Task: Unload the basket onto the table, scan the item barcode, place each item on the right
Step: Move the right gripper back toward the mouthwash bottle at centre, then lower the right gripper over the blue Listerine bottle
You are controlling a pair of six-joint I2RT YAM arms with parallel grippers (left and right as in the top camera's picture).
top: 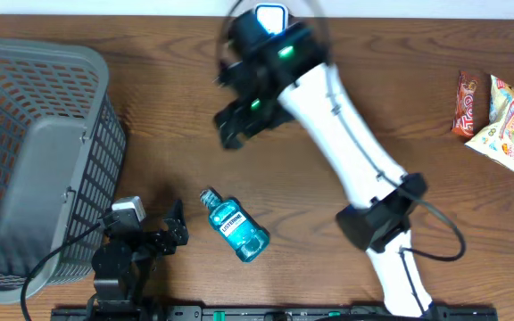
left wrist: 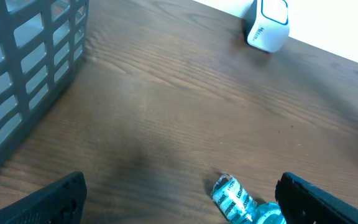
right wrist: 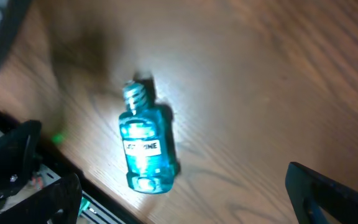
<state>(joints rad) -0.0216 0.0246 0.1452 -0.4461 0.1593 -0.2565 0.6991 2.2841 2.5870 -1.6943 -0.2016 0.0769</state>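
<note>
Overhead view: a brown wooden table runs edge to edge. A grey plastic basket fills the left side. A blue mouthwash bottle lies on its side near the front edge, cap pointing to the back left, with bare wood all around it. The left claw sits low just beside the bottle's cap end, between bottle and basket, touching neither. The white right arm stretches diagonally to the back, its claw hanging over open table well behind the bottle. A white scanner stands at the back edge. Snack packets lie at the far right edge.

Left wrist view: both dark fingers stand wide apart, empty. The bottle's cap shows between them; basket wall at left, scanner far ahead.

Right wrist view: the fingers are spread wide, holding nothing. The bottle lies below, brightly lit, clear wood to its right.
</note>
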